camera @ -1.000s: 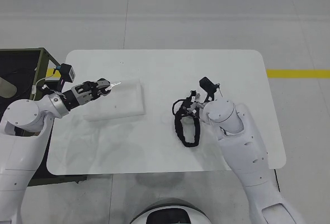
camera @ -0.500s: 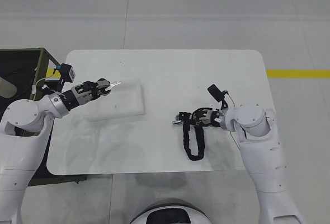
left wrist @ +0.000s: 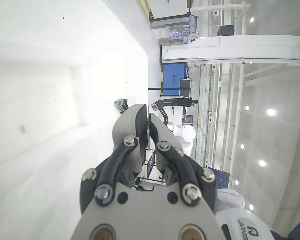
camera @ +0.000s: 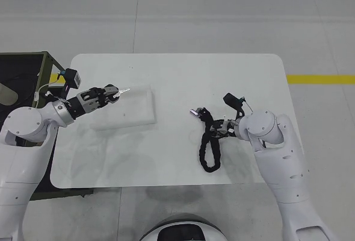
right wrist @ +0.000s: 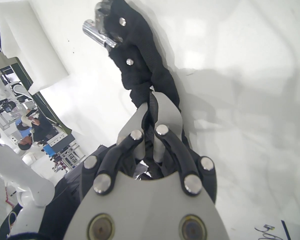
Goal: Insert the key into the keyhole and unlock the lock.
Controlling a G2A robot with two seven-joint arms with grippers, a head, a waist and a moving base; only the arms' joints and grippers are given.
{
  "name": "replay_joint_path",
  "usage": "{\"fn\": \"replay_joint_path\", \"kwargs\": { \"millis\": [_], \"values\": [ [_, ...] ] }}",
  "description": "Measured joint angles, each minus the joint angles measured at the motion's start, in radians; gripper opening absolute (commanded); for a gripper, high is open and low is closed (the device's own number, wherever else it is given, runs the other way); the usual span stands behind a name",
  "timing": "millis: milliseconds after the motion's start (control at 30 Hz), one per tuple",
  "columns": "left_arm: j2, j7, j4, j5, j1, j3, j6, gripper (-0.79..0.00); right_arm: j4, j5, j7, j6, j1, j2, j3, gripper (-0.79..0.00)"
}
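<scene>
Our left claw (camera: 113, 92) pinches the small silver key (camera: 124, 91); our right claw (right wrist: 152, 99) grips the black fabric-sleeved chain lock (camera: 209, 149). We should steady its chrome cylinder (right wrist: 98, 36) facing the key.

Left jaws clamped on thin key (left wrist: 148, 136), white table (left wrist: 65, 6) beyond

Your robot's arms (camera: 265, 129) wear glossy white shells; the left gripper (left wrist: 148, 116) and right gripper (right wrist: 152, 101) have pale grey jaws, black linkages, silver screws.
</scene>
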Motion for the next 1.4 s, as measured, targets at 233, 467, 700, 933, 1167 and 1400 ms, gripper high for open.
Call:
{"fn": "replay_joint_path", "kwargs": {
  "millis": [233,467,700,933,1167,1400],
  "values": [
    [0.0,0.0,0.0,0.0,0.0,0.0,0.0,-0.785,-0.046,-0.025,-0.005,0.005,-0.016,0.005,0.005,0.0],
    [0.0,0.0,0.0,0.0,0.0,0.0,0.0,-0.785,-0.105,-0.07,-0.01,-0.053,-0.062,0.012,-0.023,0.0],
    [0.0,0.0,0.0,0.0,0.0,0.0,0.0,-0.785,-0.223,-0.259,0.05,-0.391,-0.069,0.03,-0.108,0.0],
    [0.0,0.0,0.0,0.0,0.0,0.0,0.0,-0.785,-0.198,-0.331,0.094,-0.426,-0.021,0.022,-0.172,0.0],
    [0.0,0.0,0.0,0.0,0.0,0.0,0.0,-0.785,-0.199,-0.33,0.094,-0.427,-0.022,0.023,-0.171,0.0],
    [0.0,0.0,0.0,0.0,0.0,0.0,0.0,-0.785,-0.25,-0.346,-0.026,-0.543,-0.062,0.026,-0.151,0.0]
  ]
}}
